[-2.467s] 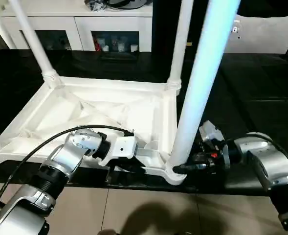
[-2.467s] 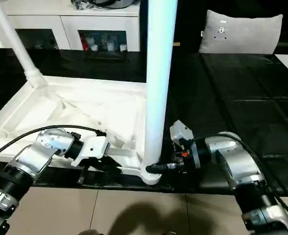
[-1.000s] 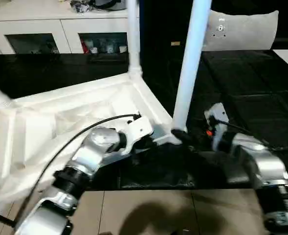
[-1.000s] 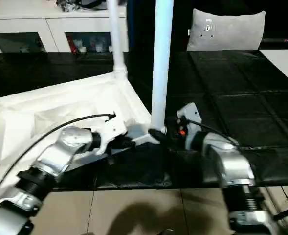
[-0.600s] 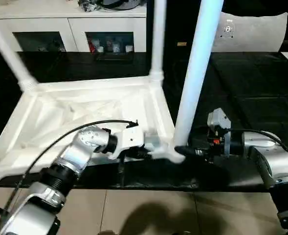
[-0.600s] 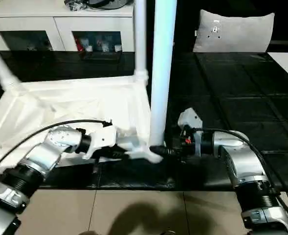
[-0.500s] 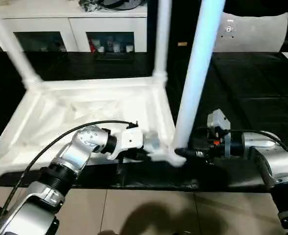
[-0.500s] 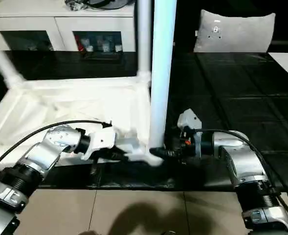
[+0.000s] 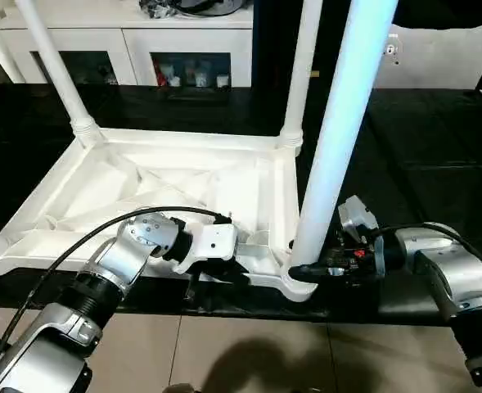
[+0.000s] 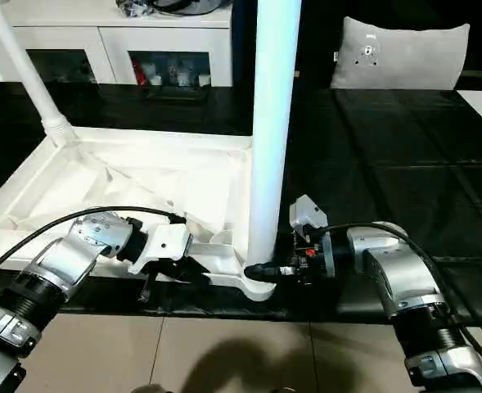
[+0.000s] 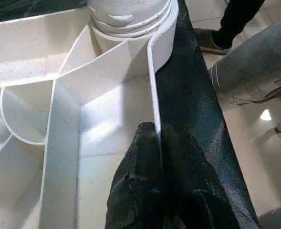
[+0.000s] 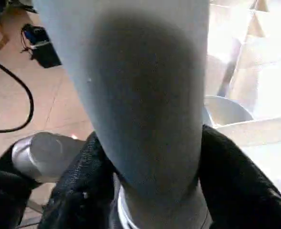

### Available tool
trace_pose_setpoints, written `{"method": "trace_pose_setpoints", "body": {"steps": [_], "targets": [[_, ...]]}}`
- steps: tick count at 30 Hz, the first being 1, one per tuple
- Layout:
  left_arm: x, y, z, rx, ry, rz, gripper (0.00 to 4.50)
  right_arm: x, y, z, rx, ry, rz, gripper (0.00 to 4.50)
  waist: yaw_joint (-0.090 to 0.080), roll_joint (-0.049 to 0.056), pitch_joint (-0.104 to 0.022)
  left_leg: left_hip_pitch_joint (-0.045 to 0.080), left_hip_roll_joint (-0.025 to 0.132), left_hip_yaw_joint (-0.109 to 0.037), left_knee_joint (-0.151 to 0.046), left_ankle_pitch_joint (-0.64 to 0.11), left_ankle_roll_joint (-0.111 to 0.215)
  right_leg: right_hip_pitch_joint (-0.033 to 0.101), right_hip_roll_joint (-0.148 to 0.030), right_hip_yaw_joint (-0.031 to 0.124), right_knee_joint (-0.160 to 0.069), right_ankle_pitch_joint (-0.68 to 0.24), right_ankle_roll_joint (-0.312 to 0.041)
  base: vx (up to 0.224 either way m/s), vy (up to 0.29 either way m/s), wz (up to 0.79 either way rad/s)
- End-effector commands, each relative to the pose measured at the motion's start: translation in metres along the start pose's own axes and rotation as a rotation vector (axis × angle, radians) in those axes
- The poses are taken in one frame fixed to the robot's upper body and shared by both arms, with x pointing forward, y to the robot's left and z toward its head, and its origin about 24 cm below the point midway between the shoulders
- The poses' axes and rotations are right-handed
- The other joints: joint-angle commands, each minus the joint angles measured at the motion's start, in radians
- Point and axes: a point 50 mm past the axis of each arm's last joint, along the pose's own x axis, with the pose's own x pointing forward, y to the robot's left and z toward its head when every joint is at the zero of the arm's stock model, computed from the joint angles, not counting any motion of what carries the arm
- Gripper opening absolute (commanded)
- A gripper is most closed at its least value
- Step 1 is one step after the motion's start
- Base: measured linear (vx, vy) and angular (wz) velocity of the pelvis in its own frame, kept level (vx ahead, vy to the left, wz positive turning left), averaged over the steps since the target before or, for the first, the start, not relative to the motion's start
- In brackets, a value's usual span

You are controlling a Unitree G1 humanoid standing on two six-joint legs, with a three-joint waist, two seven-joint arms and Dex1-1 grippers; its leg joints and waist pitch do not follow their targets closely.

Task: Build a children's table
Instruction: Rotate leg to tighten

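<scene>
With the upturned table (image 9: 175,184) lying on the black worktop (image 9: 437,172), the left end effector (image 11: 155,143) is pinching its rim while the right end effector (image 12: 150,157) is clasping the near leg (image 9: 339,131) low, best kept upright in the socket (image 9: 294,282).

White cabinet (image 9: 126,37) with glass doors, black mat (image 9: 437,164), grey cushion (image 10: 400,53), beige tiled floor (image 10: 224,352)

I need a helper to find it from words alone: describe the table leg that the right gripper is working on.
Start at the upturned white table top on the black surface. Go to its near corner on the robot's right, where the near right leg stands upright in the corner socket. The right gripper's black jaws sit on either side of its base; the other legs stand untouched.
</scene>
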Motion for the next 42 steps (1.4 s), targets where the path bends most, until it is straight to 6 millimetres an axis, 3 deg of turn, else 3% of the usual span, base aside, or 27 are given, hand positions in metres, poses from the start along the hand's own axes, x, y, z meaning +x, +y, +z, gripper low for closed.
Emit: {"method": "trace_pose_setpoints", "body": {"steps": [1,7,11,13,14,15,18,20,22,24,26,32,35,39,42], "targets": [[0.008,-0.007,0.001,0.029,0.021,-0.092,0.0,0.004,0.004,0.001,0.002,-0.012,0.028,2.18,-0.004,-0.006,-0.068,-0.006,0.001,0.018,-0.067,-0.187,0.068,0.061,-0.037,0.039,-0.07,-0.29,-0.19,0.0,0.0,0.0],[0.009,-0.001,0.003,-0.062,-0.013,-0.013,0.0,0.011,0.001,0.005,0.032,-0.078,-0.045,2.05,-0.006,-0.009,-0.066,-0.005,-0.001,0.018,-0.069,-0.2,0.057,0.06,-0.038,0.038,-0.075,-0.33,-0.178,0.0,0.0,0.0],[0.013,0.004,0.006,-0.145,-0.045,0.071,0.0,0.024,-0.012,0.004,0.072,-0.088,-0.228,2.04,-0.014,-0.009,-0.06,-0.003,-0.006,0.016,-0.072,-0.231,0.042,0.057,-0.037,0.035,-0.084,-0.417,-0.149,0.0,0.0,0.0],[0.017,0.008,0.009,-0.188,-0.061,0.143,0.0,0.031,-0.022,0.002,0.106,-0.082,-0.352,2.04,-0.027,-0.01,-0.056,-0.003,-0.01,0.015,-0.072,-0.251,0.029,0.053,-0.037,0.031,-0.09,-0.475,-0.127,0.0,0.0,0.0],[0.02,0.01,0.011,-0.215,-0.074,0.177,0.0,0.035,-0.026,0.002,0.121,-0.085,-0.408,2.04,-0.036,-0.013,-0.057,-0.002,-0.013,0.014,-0.071,-0.253,0.022,0.053,-0.036,0.029,-0.094,-0.509,-0.11,0.0,0.0,0.0],[0.023,0.013,0.015,-0.24,-0.093,0.214,0.0,0.039,-0.03,0.003,0.148,-0.099,-0.456,2.02,-0.05,-0.011,-0.057,-0.002,-0.013,0.012,-0.07,-0.26,0.02,0.051,-0.036,0.028,-0.097,-0.526,-0.1,0.0,0.0,0.0],[0.029,0.018,0.023,-0.292,-0.127,0.277,0.0,0.047,-0.036,0.006,0.19,-0.118,-0.547,2.01,-0.065,-0.012,-0.06,-0.012,-0.015,0.009,-0.07,-0.249,0.03,0.057,-0.035,0.027,-0.095,-0.493,-0.104,0.0,0.0,0.0],[0.032,0.022,0.028,-0.316,-0.136,0.315,0.0,0.052,-0.04,0.007,0.214,-0.124,-0.603,2.01,-0.07,-0.009,-0.062,-0.009,-0.014,0.01,-0.069,-0.235,0.038,0.053,-0.034,0.03,-0.093,-0.452,-0.12,0.0,0.0,0.0],[0.036,0.027,0.032,-0.341,-0.134,0.379,0.0,0.059,-0.047,0.009,0.238,-0.14,-0.687,2.01,-0.081,-0.009,-0.067,-0.016,-0.016,0.011,-0.066,-0.207,0.042,0.06,-0.033,0.029,-0.086,-0.39,-0.144,0.0,0.0,0.0],[0.041,0.034,0.035,-0.347,-0.097,0.453,0.0,0.066,-0.054,0.013,0.281,-0.186,-0.76,2.01,-0.085,-0.007,-0.066,-0.015,-0.014,0.012,-0.065,-0.198,0.043,0.056,-0.033,0.031,-0.083,-0.368,-0.159,0.0,0.0,0.0],[0.042,0.036,0.036,-0.346,-0.083,0.473,0.0,0.069,-0.055,0.015,0.291,-0.209,-0.766,2.57,-0.085,-0.007,-0.067,-0.014,-0.015,0.013,-0.065,-0.193,0.047,0.057,-0.032,0.031,-0.083,-0.349,-0.165,0.0,0.0,0.0],[0.036,0.039,0.034,-0.336,-0.053,0.5,0.0,0.064,-0.053,0.02,0.26,-0.265,-0.74,3.14,-0.077,-0.002,-0.068,-0.014,-0.011,0.015,-0.065,-0.18,0.067,0.061,-0.032,0.034,-0.076,-0.26,-0.197,0.0,0.0,0.0],[0.03,0.038,0.025,-0.301,-0.042,0.485,0.0,0.048,-0.045,0.013,0.163,-0.197,-0.643,3.41,-0.073,-0.004,-0.067,-0.013,-0.013,0.016,-0.064,-0.194,0.071,0.063,-0.032,0.034,-0.078,-0.271,-0.192,0.0,0.0,0.0],[0.024,0.032,0.015,-0.257,-0.023,0.427,0.0,0.028,-0.039,0.011,0.094,-0.163,-0.544,3.65,-0.055,-0.005,-0.068,-0.012,-0.012,0.017,-0.063,-0.186,0.08,0.064,-0.033,0.034,-0.081,-0.288,-0.181,0.0,0.0,0.0],[0.019,0.027,0.011,-0.214,-0.019,0.355,0.0,0.011,-0.036,0.011,0.052,-0.13,-0.483,4.07,-0.051,-0.006,-0.066,-0.011,-0.01,0.016,-0.065,-0.203,0.085,0.062,-0.034,0.034,-0.082,-0.31,-0.18,0.0,0.0,0.0]]}}
